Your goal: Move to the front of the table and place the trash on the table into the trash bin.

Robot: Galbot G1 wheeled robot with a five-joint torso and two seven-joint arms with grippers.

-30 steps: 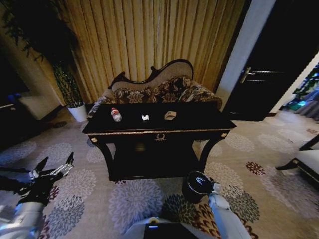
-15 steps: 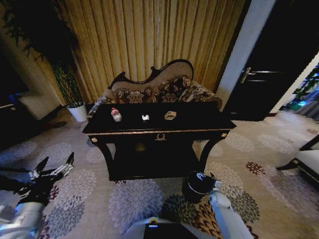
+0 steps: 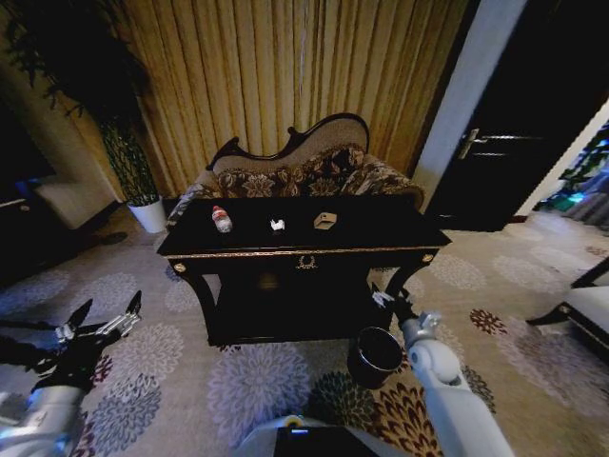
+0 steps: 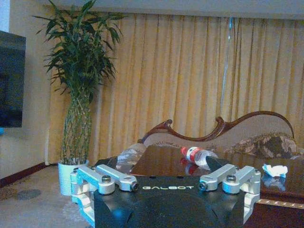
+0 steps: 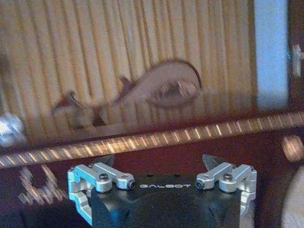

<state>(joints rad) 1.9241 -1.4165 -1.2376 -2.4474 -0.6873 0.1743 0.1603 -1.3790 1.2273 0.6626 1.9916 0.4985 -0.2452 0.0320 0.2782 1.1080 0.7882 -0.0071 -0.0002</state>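
Left gripper (image 3: 100, 319) low at robot's left over carpet, jaws spread, empty. Right gripper (image 3: 388, 297) raised beside table's right front leg, jaws spread, empty — trash bin (image 3: 374, 355) on floor just below it. Farther off, on table (image 3: 304, 252): bottle (image 3: 222, 219), paper ball (image 3: 277, 226), tan scrap (image 3: 325, 221) in row. Sofa (image 3: 304, 171) behind.

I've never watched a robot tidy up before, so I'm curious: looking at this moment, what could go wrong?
The right claw has risen beside the trash bin and close under the gold-trimmed edge of the table; going higher, it might bump that edge. The bottle lies on its side, so a nudge could roll it off. The paper ball and tan scrap are small and light, easy to push away instead of gripping. The left claw waits open, low on the left.
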